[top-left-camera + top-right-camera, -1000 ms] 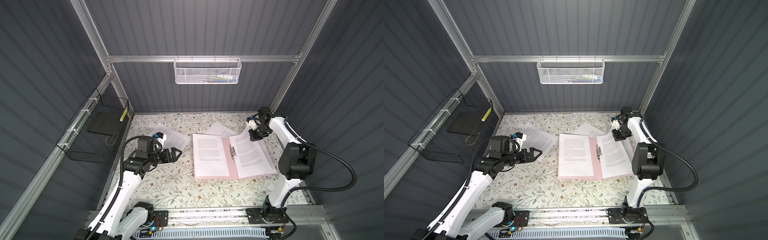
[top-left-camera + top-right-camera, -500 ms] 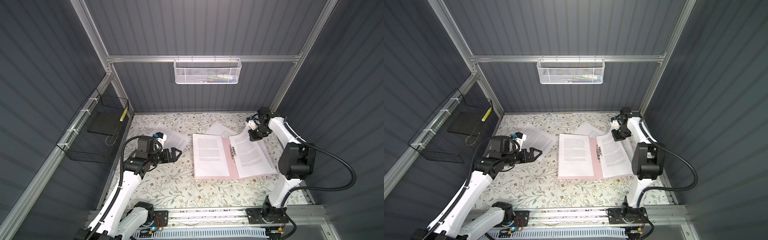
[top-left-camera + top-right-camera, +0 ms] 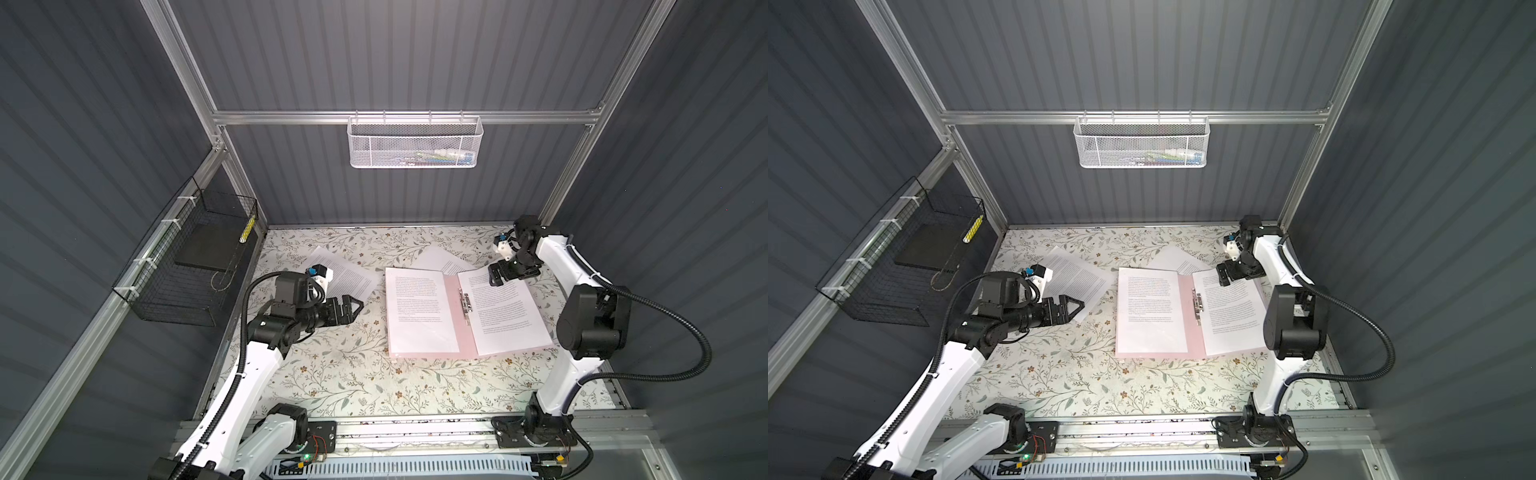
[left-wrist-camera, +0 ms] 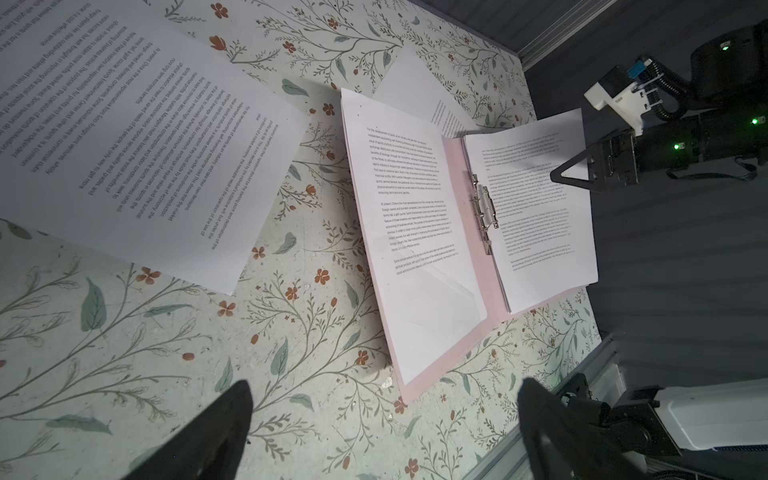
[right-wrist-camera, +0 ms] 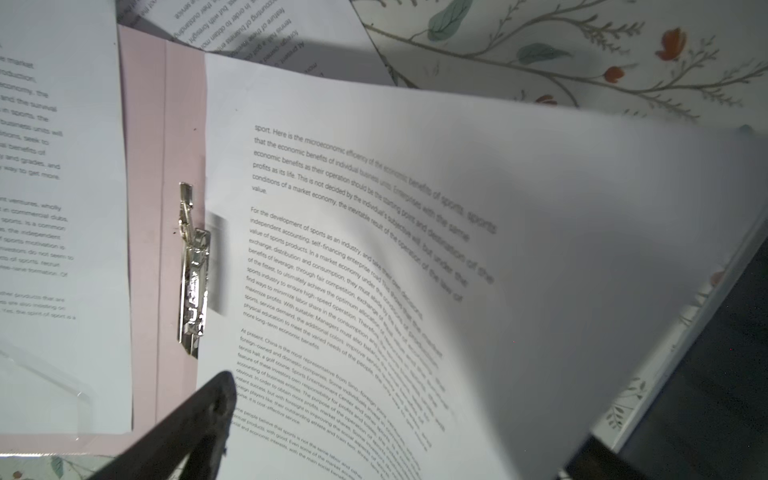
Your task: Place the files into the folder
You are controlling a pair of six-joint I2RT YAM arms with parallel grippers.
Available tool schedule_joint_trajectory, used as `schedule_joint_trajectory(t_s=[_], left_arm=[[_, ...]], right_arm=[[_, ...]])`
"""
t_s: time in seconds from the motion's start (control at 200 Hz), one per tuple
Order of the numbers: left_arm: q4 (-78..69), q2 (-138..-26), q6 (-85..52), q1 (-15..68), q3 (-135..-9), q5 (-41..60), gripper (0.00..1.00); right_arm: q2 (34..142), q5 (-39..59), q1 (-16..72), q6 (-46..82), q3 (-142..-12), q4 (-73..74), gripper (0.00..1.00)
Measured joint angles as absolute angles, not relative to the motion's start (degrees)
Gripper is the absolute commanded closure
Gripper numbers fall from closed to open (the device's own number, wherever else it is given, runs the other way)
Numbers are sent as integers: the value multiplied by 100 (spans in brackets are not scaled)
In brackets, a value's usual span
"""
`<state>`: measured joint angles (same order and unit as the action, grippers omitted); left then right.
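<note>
The pink folder lies open mid-table, its metal clip along the spine. A printed sheet covers its left flap. Another printed sheet lies on the right flap, its far part curved and blurred in the right wrist view. My right gripper is open at that sheet's far corner. Two loose files lie outside the folder, one at far left, one behind the folder. My left gripper hangs open over bare cloth, holding nothing.
A black wire basket on the left wall holds a dark flat slab. A white mesh basket hangs on the back wall. The floral tablecloth ends at a metal rail in front.
My right gripper has opened and let go of the right sheet's far corner, and the sheet is dropping toward the folder. The left arm has not moved.
</note>
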<state>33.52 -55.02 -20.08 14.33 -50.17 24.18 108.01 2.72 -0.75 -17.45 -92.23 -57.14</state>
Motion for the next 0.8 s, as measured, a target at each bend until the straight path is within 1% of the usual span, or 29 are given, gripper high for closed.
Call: schedule_joint_trajectory(t_s=[0.16, 0.265, 0.475, 0.625, 0.8], left_arm=[[3354, -5502, -2008, 1433, -5017, 2375, 0], [3358, -5502, -2005, 1433, -5017, 2290, 0], [3387, -5513, -1984, 1433, -5017, 1990, 0], [3465, -5701, -1986, 1433, -5022, 1752, 0], [3640, -6377, -2014, 1433, -5273, 1538, 0]], right_arm=[[10755, -183, -102, -1601, -9067, -5435, 1], [10473, -552, -148, -1424, -8785, -5052, 1], [9177, -1273, -178, -663, -8239, -4038, 1], [8173, -1306, -180, -139, -7797, -3157, 1], [7251, -1374, -222, 735, -6928, -2272, 1]])
